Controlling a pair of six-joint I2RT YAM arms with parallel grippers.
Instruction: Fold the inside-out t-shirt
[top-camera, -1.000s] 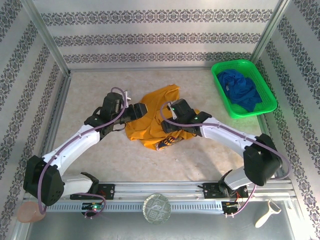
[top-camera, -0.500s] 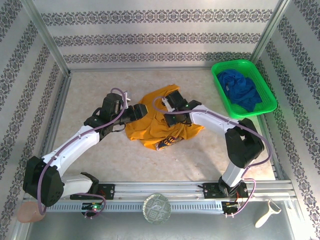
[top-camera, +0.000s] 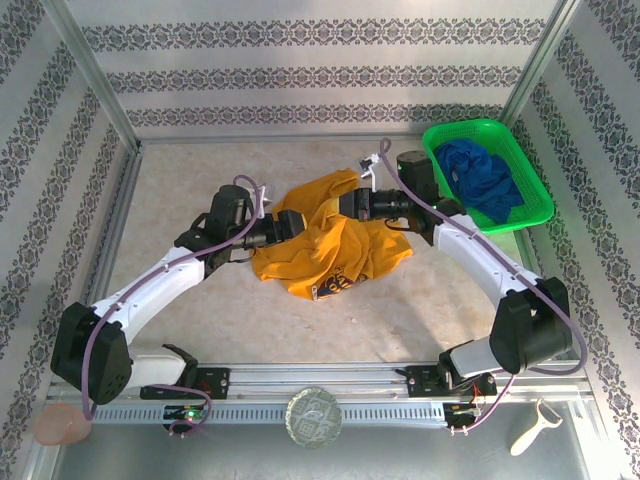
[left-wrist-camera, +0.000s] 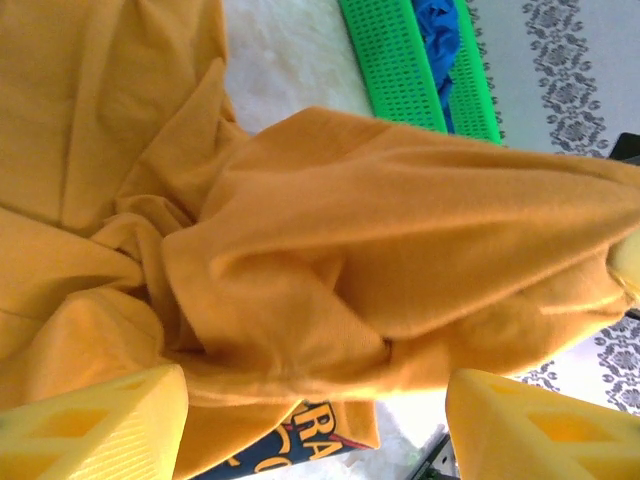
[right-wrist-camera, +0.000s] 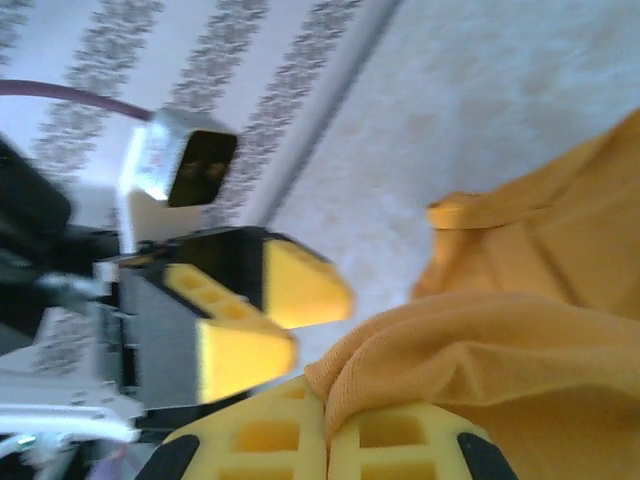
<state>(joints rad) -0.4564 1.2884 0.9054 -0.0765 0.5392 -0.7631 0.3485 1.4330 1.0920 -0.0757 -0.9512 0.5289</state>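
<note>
Bright, even light is falling from above on the table (top-camera: 200, 180), leaving only faint shadows under the arms (top-camera: 150, 290). In the left wrist view the inside-out t-shirt (left-wrist-camera: 400, 230) is shading its own folds, the near yellow fingers (left-wrist-camera: 90, 425) sitting soft. Motion blur is smearing the right wrist view, worst leftward.

Clearance check, table around the shirt.

You have bare table (top-camera: 170, 190) at the far left, a bare strip between the inside-out t-shirt (top-camera: 325, 255) and the near rail (top-camera: 330, 378), and a narrower band behind the shirt up to the back wall (top-camera: 320, 70). Your right side is tight: the green basket (top-camera: 447, 195), holding a dark blue garment (top-camera: 485, 178), fills the far right corner, and the right arm's wrist lies just beside its left rim. Over the shirt, the left gripper (top-camera: 296, 224) and the right gripper (top-camera: 350, 204) face each other closely with bunched cloth between them, leaving no passage there. The left arm bars the near-left diagonal.
</note>
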